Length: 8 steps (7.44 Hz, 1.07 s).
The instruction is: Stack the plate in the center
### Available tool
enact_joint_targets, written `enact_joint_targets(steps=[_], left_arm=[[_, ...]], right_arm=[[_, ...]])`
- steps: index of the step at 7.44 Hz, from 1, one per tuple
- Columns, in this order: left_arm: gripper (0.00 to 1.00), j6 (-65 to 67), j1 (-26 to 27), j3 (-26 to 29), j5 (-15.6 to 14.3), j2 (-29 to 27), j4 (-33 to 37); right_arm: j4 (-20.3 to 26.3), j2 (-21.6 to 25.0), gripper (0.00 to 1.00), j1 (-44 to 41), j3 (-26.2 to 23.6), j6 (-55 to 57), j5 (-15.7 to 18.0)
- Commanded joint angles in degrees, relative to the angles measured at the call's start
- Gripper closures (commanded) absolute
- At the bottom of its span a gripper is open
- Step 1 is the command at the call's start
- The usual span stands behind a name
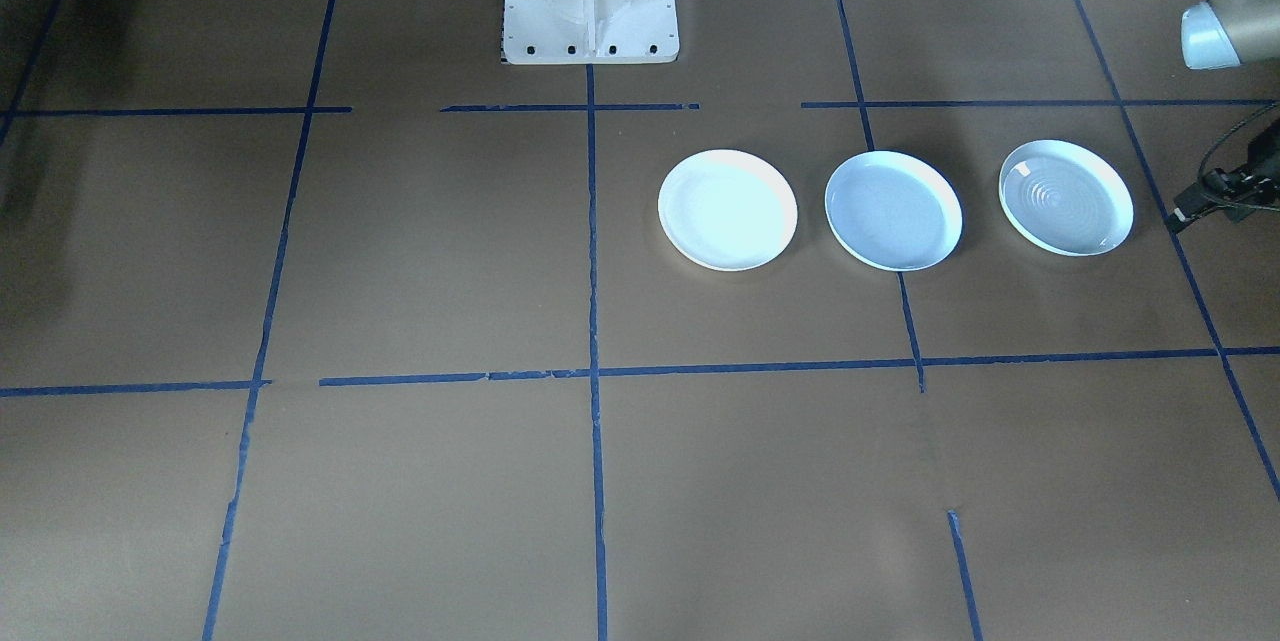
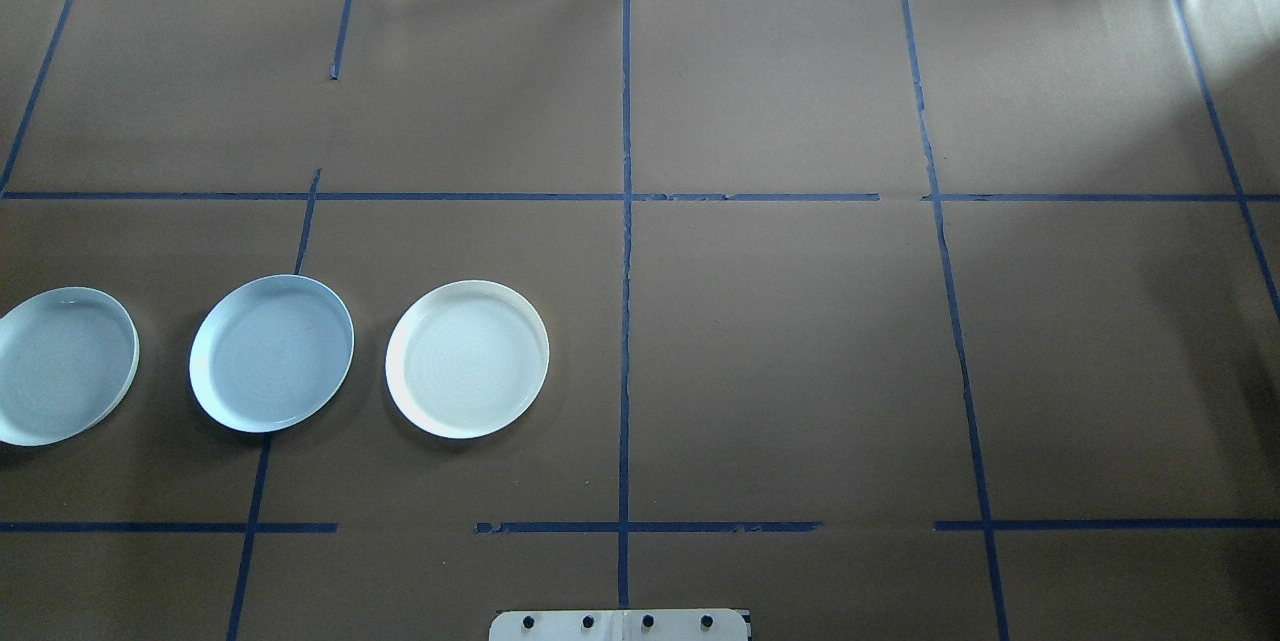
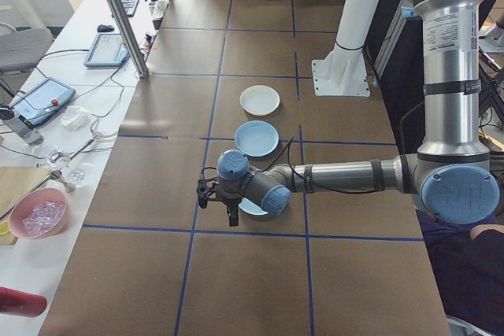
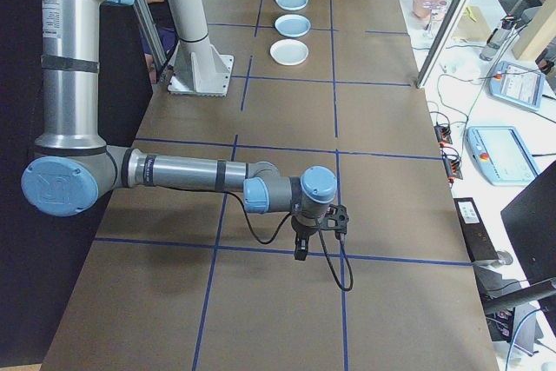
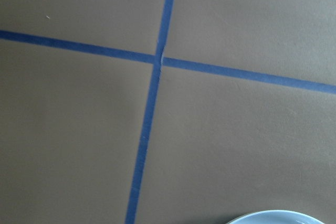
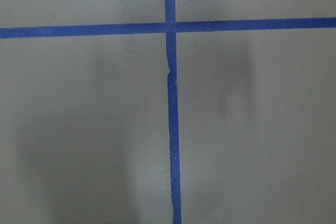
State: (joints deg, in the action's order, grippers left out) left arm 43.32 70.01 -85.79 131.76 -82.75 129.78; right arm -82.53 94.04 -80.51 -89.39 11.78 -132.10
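Three plates sit in a row at the overhead view's left; the center plate (image 2: 271, 353) awaits stacking. Whether the left gripper (image 3: 228, 212), hanging beside the row, and the right gripper (image 4: 301, 245), far off, are open cannot be told.

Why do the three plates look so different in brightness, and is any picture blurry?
In the front-facing view, glare washes out the plate nearest the robot base, the middle plate looks evenly grey-blue, and the end plate shows ringed reflections. In the overhead view all three look duller. The right wrist view looks soft, with faint shadows on the paper.
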Motion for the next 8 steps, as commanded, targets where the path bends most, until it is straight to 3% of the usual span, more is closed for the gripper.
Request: enact_joint_targets(steps=[1, 6, 8], left_arm=[[0.0, 5.4, -3.9, 2.3, -0.1, 2.4, 8.9], [0.01, 8.2, -9.1, 2.2, 0.0, 3.0, 10.9], [0.12, 7.7, -9.4, 2.5, 0.0, 3.0, 10.8]], right_arm=[[0.0, 0.0, 0.0, 0.0, 0.0, 0.0, 0.0], [0.0, 0.0, 0.0, 0.0, -0.1, 0.0, 0.0], [0.0, 0.0, 0.0, 0.0, 0.0, 0.0, 0.0]])
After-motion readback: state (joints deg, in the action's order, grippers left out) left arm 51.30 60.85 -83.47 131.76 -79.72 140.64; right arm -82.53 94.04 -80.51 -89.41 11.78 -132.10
